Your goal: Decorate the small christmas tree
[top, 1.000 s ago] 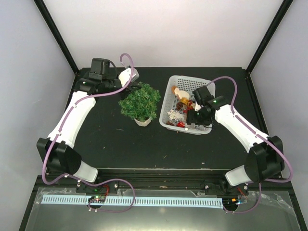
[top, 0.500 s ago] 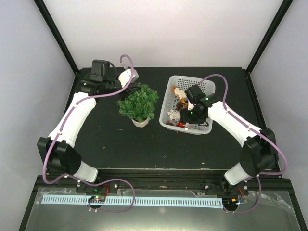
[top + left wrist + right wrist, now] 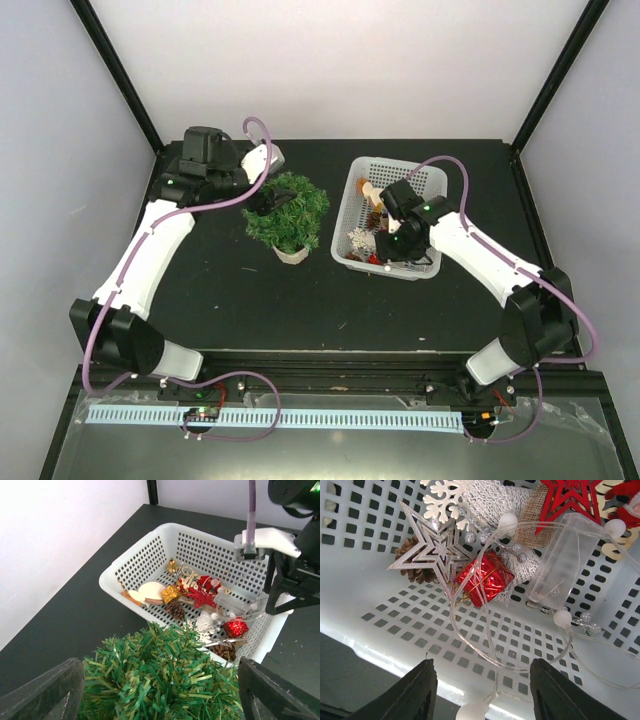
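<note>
You have a black worktop in front of you, and both arms reach over its far half. The left arm bends in from the left, and the right arm comes from the right.

The white basket stands on the right part of the worktop and has walls full of small holes. The small christmas tree stands upright just beside the basket's left side, apart from it, on its round beige base.

The left claw hangs at the far left side of the tree's crown. In its wrist view the two fingers stand wide apart, with the green branches between them and nothing held. You cannot tell if they touch the needles.

The right claw is over the near wall of the basket, pointing down into it. It is also wide, and it grips nothing. A thin clear wire with white beads loops between its fingers.

Inside the basket, a clear plastic box lies beside a silver glitter star. A small red gift box lies under one point of that star. Farther in are a red star, a white snowflake, a pine cone and a gold bell.
</note>
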Controlling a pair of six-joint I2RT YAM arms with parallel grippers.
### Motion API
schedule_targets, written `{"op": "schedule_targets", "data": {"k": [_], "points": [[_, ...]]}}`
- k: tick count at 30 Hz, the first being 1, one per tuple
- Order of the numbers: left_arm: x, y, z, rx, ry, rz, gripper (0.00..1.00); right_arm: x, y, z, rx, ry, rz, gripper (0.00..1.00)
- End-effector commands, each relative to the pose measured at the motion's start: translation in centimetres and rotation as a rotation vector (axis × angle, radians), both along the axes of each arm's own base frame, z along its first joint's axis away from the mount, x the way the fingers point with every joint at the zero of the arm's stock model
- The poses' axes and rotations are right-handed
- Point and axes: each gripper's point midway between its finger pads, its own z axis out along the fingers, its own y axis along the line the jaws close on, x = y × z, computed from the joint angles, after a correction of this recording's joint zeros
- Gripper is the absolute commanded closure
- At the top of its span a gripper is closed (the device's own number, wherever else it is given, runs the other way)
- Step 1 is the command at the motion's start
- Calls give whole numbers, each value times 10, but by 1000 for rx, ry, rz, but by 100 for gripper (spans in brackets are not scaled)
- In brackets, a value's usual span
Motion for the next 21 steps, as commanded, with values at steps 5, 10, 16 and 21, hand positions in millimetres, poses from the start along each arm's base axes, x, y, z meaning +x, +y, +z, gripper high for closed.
{"op": "schedule_targets", "data": {"k": [5,10,16,21], "points": [[-10,10,31,-16,-83,47,14,16,8,-22,-47,27,34,48],[-15,17,40,-15,-105,68,13,19,19,-26,-5,46,41,53],[-17,26,48,-14,-123,103,13,18,25,-25,25,53,57,82],[-13,35,74,-33,-144,166,1,26,26,9,45,-18,53,99]]}}
